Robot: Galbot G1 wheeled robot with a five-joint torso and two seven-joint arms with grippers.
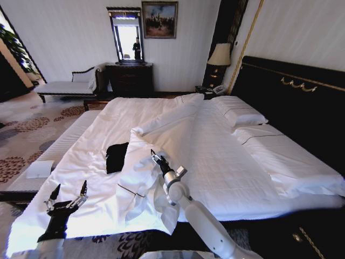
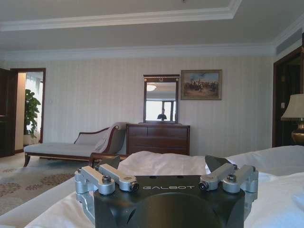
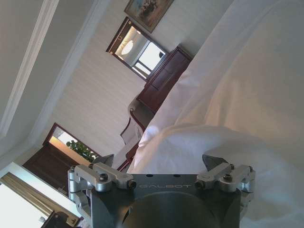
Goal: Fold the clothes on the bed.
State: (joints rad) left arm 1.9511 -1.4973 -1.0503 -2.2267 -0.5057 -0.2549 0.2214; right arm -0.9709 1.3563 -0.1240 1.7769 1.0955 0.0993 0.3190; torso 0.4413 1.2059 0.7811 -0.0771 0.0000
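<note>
The clothes (image 1: pixel 115 157) lie as a black bundle on the near left part of the bed (image 1: pixel 215 156), and a turned-back flap of white duvet (image 1: pixel 144 167) covers their right side. My right gripper (image 1: pixel 156 157) hovers open over that flap, just right of the clothes, with nothing between its fingers. In the right wrist view the right gripper (image 3: pixel 159 161) faces white bedding (image 3: pixel 228 109). My left gripper (image 1: pixel 68 195) is open and level near the bed's front left corner, well short of the clothes. In the left wrist view the left gripper (image 2: pixel 164 165) looks across the bed.
A small white folded towel (image 1: pixel 40 169) lies on the striped edge left of the bed. Pillows (image 1: pixel 240 113) and a dark headboard (image 1: pixel 291 97) are on the right. Across the patterned carpet stand a chaise bench (image 1: pixel 64 86), a dresser (image 1: pixel 129 79) and a lamp (image 1: pixel 220 54).
</note>
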